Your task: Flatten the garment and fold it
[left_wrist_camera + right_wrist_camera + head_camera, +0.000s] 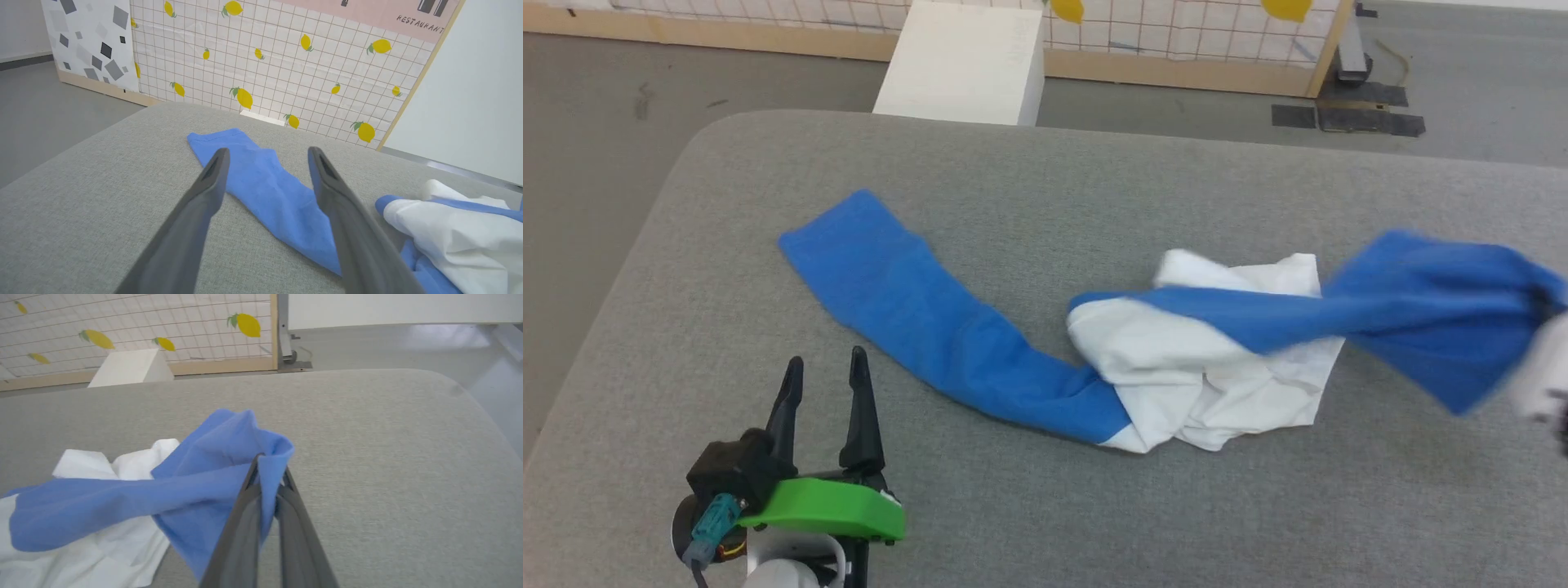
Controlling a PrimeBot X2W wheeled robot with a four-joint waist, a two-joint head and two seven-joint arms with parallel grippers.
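The garment (1201, 367) lies crumpled on the grey padded table (1029, 180). Its white body is bunched at the middle. One blue sleeve (907, 310) stretches flat toward the far left. The other blue sleeve (1421, 302) is lifted off the table at the right, blurred. My right gripper (267, 469) is shut on that sleeve's end (245, 437), the cloth pinched between its fingers; it sits at the right edge of the head view. My left gripper (823, 369) stands open at the lower left, just short of the flat sleeve (265, 179), holding nothing.
A white box (964, 61) stands on the floor beyond the table's far edge. Behind it runs a tiled partition with lemon prints (286, 61) on a wooden frame. The table's rounded left corner (711, 131) and grey floor (588, 122) lie to the left.
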